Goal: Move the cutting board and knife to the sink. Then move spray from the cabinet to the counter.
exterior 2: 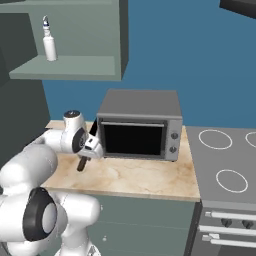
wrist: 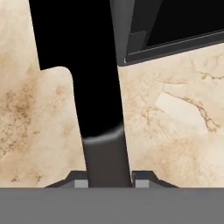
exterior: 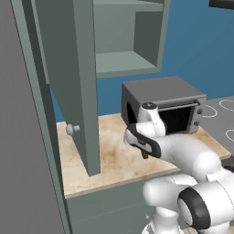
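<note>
So the gripper (wrist: 109, 181) is clamped on the knife (wrist: 94, 87) by its handle, blade pointing out ahead over the beige counter (wrist: 175, 131), right beside the front corner of the grey oven (exterior 2: 139, 125). Looks like we're in the knife-to-sink part of the job, mid-carry. No sink or cutting board in sight from here, so I'd guess the next move needs a swing or a drive over to the basin. The spray (exterior 2: 49, 40) sits on the cabinet (exterior 2: 75, 67) shelf, untouched.

Grey oven (exterior 2: 138, 124) on marbled counter (exterior 2: 145, 181)
</note>
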